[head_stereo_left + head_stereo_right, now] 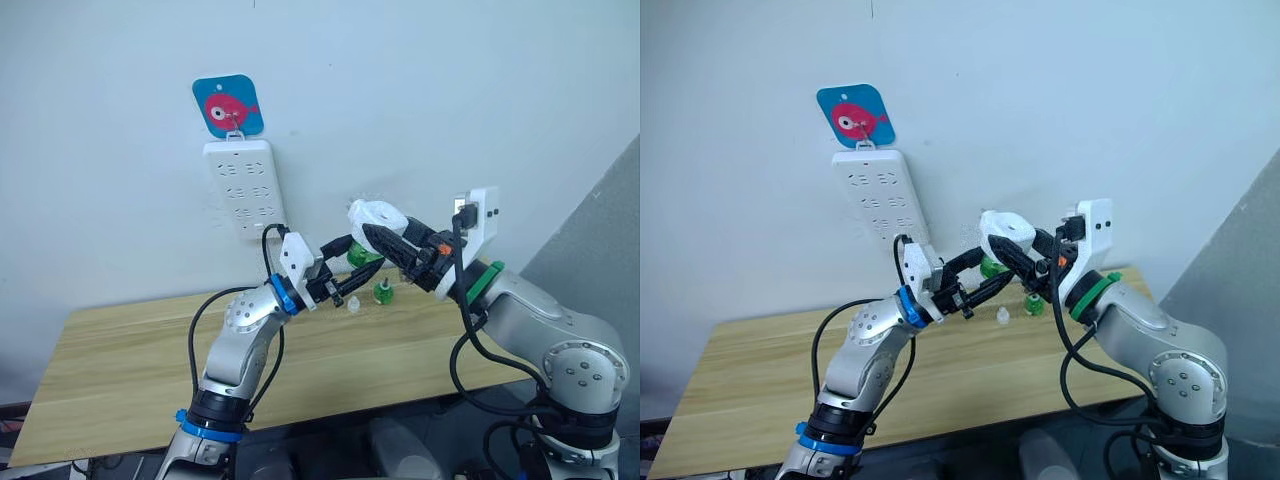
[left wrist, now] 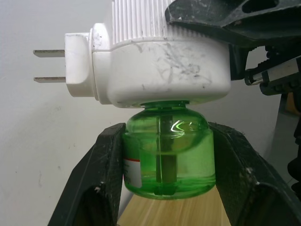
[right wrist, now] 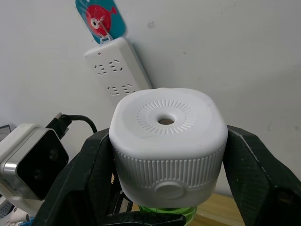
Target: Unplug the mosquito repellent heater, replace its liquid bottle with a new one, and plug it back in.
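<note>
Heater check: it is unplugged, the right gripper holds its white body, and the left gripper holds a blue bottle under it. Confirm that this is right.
One thing is wrong: the bottle is green, not blue, as the left wrist view shows. The rest stands: the heater is unplugged with its prongs bare, the right gripper holds its white body, and the left gripper holds the bottle under it.

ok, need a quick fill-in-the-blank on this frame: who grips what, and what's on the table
1. The right tool is shut on the white ____ of the assembly.
2. The left tool grips the ____ liquid bottle under the mosquito repellent heater.
3. The heater's two metal prongs are ____ the power strip on the wall.
4. A second green bottle stands on the wooden ____.

Missing words: heater; green; out of; table
</note>
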`<state>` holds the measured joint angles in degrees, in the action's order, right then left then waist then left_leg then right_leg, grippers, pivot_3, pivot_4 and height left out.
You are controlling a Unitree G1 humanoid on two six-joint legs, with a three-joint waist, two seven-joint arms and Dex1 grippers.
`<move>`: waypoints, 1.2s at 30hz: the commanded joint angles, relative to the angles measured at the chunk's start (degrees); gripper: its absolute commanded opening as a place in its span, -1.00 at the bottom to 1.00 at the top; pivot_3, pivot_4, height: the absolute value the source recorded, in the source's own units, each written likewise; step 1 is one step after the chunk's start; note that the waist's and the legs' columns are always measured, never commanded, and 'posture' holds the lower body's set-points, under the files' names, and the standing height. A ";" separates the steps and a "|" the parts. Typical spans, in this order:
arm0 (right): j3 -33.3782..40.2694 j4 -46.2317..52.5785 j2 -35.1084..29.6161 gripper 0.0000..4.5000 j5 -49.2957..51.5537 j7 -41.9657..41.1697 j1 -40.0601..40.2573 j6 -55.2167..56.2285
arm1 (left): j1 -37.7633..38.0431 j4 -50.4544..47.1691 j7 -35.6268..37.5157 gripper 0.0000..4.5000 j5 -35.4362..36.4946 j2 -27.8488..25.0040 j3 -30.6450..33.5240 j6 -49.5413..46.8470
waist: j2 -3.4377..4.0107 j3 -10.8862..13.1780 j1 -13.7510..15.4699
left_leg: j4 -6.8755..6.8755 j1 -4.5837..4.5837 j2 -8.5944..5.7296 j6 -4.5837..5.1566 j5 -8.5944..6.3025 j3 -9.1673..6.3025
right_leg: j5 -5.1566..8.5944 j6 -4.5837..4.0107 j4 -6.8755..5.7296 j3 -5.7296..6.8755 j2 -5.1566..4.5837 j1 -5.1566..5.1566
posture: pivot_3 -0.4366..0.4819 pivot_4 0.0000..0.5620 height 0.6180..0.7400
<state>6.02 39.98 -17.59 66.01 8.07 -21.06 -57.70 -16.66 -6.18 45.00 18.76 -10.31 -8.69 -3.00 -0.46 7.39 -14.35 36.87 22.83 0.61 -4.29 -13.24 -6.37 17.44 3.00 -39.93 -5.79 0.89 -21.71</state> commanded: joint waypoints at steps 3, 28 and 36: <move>-1.53 1.42 0.15 0.32 2.01 -0.35 -0.63 1.57 | -0.86 -2.23 -1.03 0.01 -1.14 0.52 -1.22 2.21 | 0.00 0.00 0.02 | 0.00 0.00 0.00 0.00 0.00 0.00 | 0.00 0.00 0.00 0.00 0.00 0.00 | -0.64 -0.78 1.00; -1.88 0.64 -1.48 0.32 -0.50 0.46 -1.77 5.76 | 6.86 -9.00 -0.09 1.00 3.32 -11.34 5.75 -6.59 | 0.01 0.00 -0.03 | -0.10 0.02 0.06 0.00 0.00 0.00 | 0.02 -0.03 0.01 0.00 0.03 -0.09 | -0.62 -0.76 1.00; -4.00 2.09 -8.94 0.32 -6.91 -7.78 -2.99 6.67 | 10.07 -6.80 -0.31 1.00 8.83 -23.98 22.22 -12.12 | 0.01 0.01 0.28 | -0.21 0.03 0.10 0.00 0.00 0.04 | 0.09 -0.11 0.05 0.01 0.03 -0.17 | -0.55 -0.70 1.00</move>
<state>2.08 39.58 -26.11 60.34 2.38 -22.69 -52.98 -5.62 -12.97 46.22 26.08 -33.60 9.64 -14.76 -0.45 7.40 -14.06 36.65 22.86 0.71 -4.29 -13.24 -6.34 17.53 2.88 -39.87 -5.79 0.91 -21.89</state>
